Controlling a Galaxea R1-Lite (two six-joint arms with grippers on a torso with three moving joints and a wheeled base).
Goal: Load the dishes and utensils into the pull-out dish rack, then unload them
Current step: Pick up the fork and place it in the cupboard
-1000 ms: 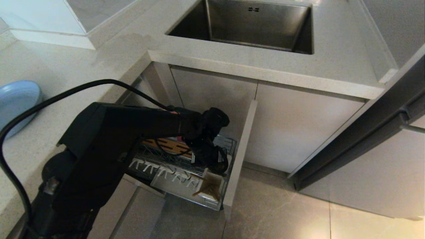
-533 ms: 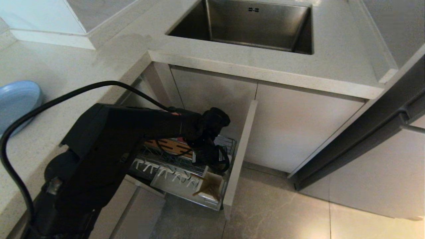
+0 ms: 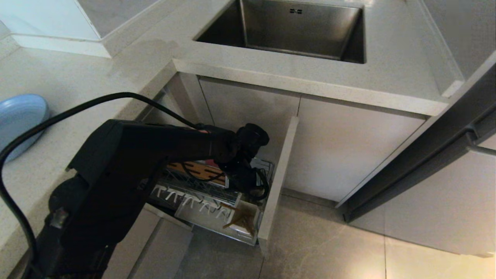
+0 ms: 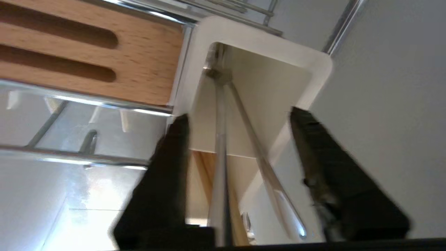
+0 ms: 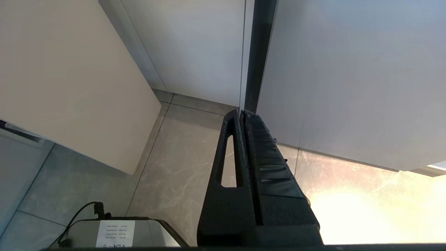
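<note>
In rack cup (image 4: 264, 101): spoon (image 4: 220, 153), slim, stiff, slick metal; take at upper handle.
Left tool (image 4: 237, 181): fingers apart, astride spoon.
Right tool (image 5: 243, 115): together, parked.

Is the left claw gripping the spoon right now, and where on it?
No. The left claw stands open above the utensil cup; the spoon stands in the cup between the fingers, touching neither.

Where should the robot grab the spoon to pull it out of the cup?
Probably the spoon handle, from above. It stands in the white cup bowl-end down, handle sticking up between the fingers of the open left gripper, so closing there and lifting straight up looks easiest.
</note>
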